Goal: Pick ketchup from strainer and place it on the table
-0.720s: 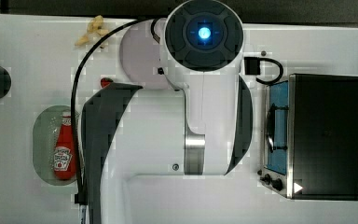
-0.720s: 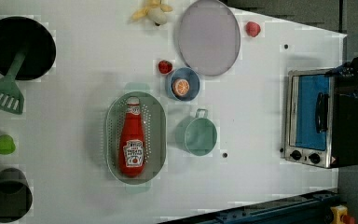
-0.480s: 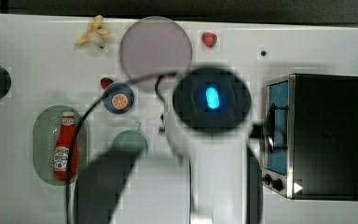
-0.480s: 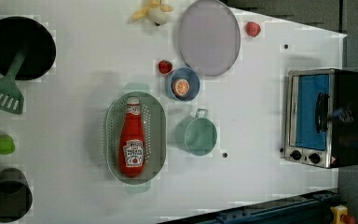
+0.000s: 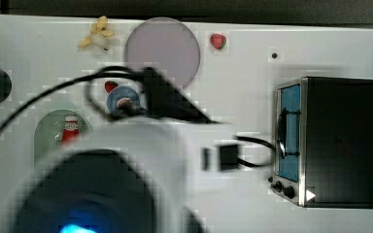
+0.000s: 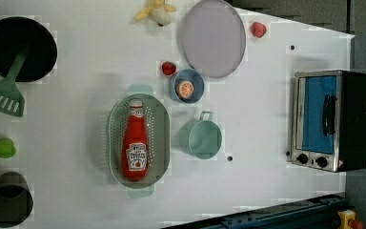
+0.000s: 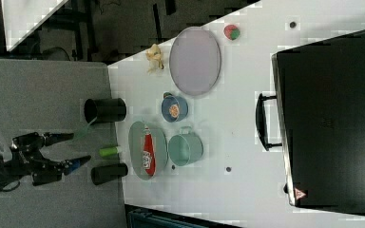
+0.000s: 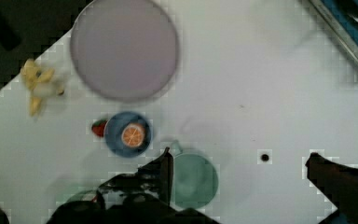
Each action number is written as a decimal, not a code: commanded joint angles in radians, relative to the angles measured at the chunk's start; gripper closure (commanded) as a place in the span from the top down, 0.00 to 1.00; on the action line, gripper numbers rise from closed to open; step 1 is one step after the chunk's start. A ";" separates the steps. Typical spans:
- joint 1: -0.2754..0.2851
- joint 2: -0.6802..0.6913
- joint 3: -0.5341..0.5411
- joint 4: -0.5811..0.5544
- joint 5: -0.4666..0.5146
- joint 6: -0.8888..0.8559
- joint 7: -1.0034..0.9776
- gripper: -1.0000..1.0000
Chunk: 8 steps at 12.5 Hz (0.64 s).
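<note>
Left view is showing the whole small red squeeze ketchup bottle (image 6: 135, 148) lying inside the oval pale green perforated strainer (image 6: 161, 138) on the white tabletop (image 6: 257, 119); in top view the arm is covering most of it. End effector (image 7: 73, 148) is standing wide, holding nothing. Two strawberries (image 6: 168, 68), one teal cup (image 6: 201, 138).

The arm (image 5: 126, 165) is hanging high above the desk (image 6: 267, 191), its hand (image 7: 73, 148) spread wide, gripping nothing.
</note>
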 commanded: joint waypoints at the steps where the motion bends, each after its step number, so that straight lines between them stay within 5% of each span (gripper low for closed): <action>1: 0.037 0.105 0.127 -0.050 0.009 0.028 0.052 1.00; 8: 0.060 0.297 0.444 -0.063 0.006 0.231 0.054 1.00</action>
